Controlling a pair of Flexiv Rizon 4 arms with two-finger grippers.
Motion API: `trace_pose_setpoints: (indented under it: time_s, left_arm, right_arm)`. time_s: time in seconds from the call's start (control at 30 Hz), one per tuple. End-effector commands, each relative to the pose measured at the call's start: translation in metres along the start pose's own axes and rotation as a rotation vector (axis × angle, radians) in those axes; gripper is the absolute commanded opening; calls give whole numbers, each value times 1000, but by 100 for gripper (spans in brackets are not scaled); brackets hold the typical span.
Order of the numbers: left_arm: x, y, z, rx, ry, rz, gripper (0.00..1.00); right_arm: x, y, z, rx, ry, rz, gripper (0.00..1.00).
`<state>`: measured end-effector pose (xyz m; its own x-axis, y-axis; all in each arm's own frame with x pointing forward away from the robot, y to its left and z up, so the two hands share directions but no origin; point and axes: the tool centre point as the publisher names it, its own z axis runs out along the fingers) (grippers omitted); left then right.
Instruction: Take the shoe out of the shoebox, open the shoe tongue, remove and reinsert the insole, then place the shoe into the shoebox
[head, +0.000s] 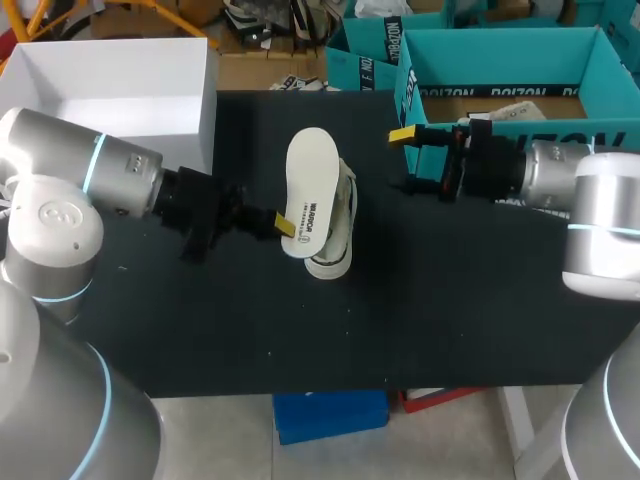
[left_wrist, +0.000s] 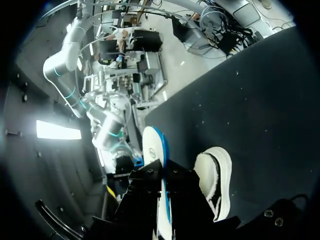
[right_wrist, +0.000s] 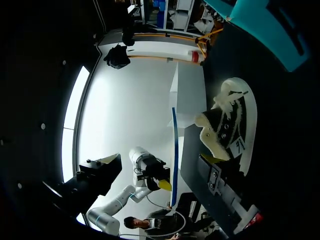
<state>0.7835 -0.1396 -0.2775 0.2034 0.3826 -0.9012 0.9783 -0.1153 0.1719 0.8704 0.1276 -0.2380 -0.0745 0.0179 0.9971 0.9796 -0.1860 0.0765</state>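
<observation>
Insole (left_wrist: 154, 150) blue-backed, wrist views only

The shoe (head: 335, 235) lies mid-counter (head: 400, 320), with the insole (head: 310, 190) over its left side, its near end in the left jaws. The shoebox (head: 500, 70) stands behind right, a second box (head: 120, 80) behind left.

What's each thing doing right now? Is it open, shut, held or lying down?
left gripper: shut on the insole
right gripper: open, holding nothing
insole: out of the shoe, held in the air
shoe: standing on its sole, no insole in it
shoebox: open, no lid on
</observation>
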Motion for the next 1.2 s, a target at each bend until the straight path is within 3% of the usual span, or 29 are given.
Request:
trace_pose_setpoints:
  time_s: [0.03,0.23,0.43,1.2]
  left_arm:
    - [0,-2,0,-5,1,3,0]
    - [0,-2,0,-5,1,3,0]
    - [0,-2,0,-5,1,3,0]
    - [0,-2,0,-5,1,3,0]
  right_arm:
    - [0,0,4,29,-7,-2,100]
    - [4,-5,17,206,-80,-41,100]
    - [0,-12,23,275,-104,-55,100]
    - [-27,-21,84,313,-102,-64,100]
